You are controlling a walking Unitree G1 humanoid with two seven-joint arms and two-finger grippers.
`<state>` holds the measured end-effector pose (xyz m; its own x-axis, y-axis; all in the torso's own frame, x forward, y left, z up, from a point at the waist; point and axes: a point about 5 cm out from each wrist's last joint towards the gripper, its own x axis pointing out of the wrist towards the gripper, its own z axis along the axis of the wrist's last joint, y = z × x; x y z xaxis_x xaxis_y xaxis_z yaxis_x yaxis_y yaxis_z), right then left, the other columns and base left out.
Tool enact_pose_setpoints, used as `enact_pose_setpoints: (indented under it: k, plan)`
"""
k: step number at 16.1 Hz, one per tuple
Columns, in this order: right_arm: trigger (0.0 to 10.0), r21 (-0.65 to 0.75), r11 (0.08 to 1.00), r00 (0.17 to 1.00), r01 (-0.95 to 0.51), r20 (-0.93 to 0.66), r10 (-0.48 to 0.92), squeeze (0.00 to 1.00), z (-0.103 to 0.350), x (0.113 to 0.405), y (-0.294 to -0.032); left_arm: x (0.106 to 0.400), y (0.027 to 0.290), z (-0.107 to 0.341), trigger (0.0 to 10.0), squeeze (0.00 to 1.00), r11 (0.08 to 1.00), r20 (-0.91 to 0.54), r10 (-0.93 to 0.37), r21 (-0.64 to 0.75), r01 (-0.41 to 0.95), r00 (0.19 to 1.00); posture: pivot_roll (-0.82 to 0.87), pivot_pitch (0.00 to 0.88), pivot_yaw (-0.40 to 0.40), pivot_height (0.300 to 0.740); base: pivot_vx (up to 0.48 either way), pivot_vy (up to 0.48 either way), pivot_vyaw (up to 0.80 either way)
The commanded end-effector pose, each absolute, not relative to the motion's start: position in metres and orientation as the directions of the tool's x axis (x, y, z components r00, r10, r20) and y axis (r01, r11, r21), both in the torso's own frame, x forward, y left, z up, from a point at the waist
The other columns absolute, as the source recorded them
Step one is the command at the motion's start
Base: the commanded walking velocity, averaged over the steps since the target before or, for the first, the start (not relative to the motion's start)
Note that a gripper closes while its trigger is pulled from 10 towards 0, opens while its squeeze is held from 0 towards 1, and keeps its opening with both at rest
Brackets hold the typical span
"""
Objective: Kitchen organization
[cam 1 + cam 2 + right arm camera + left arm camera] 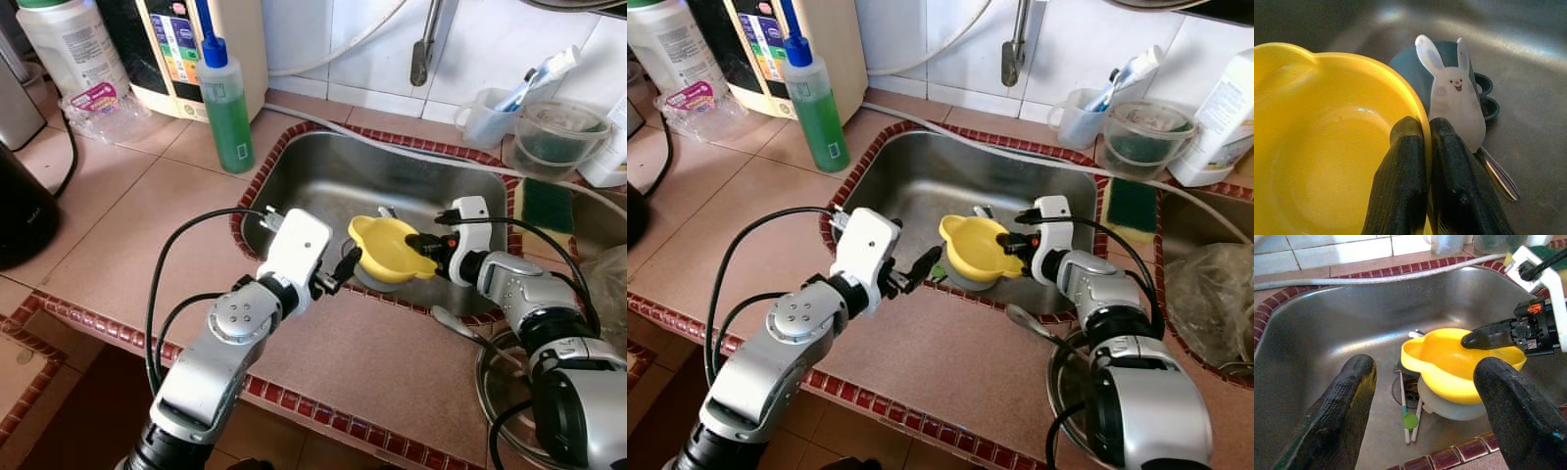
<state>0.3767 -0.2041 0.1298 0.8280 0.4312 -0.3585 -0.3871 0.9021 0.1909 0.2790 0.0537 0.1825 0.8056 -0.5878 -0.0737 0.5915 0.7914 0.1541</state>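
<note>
1. Hovering at the sink's [294, 166] near-left edge: left gripper [345, 269], fingers spread wide, bowl [387, 247] just to its right.
2. Pinching the bowl's right rim over the sink: right gripper [423, 245], nearer arm.

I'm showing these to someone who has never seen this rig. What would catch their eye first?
The bright yellow bowl held above the steel sink, its rim pinched by the right gripper. The left gripper hovers open just on the bowl's left, at the sink's near edge. Behind the bowl, down in the sink, lies a spoon with a white bunny handle, and a green soap bottle stands on the counter left of the sink.
</note>
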Motion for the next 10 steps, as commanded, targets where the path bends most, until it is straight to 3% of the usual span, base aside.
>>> enact_pose_setpoints:
  k: [1,2,10]
  plan:
    - [10.0,0.190,0.902,0.826,-0.388,-0.363,0.431,0.10,0.134,0.379,-0.204,0.277,0.052,0.189,10.0,0.00,0.782,-0.051,-0.604,0.156,0.604,0.796,-0.08,0.196,0.007,0.740,0.000,0.000,0.00]
    - [10.0,0.205,0.904,0.830,-0.376,-0.359,0.427,1.00,0.134,0.379,-0.204,0.277,0.053,0.189,10.0,0.00,0.783,-0.051,-0.602,0.154,0.602,0.797,-0.07,0.195,0.007,0.740,0.000,0.000,0.00]
    - [10.0,0.233,0.901,0.876,-0.367,-0.240,0.419,1.00,0.160,0.391,-0.201,0.280,0.056,0.190,10.0,0.00,0.786,-0.049,-0.596,0.170,0.595,0.801,-0.06,0.164,0.007,0.740,0.000,0.000,0.00]
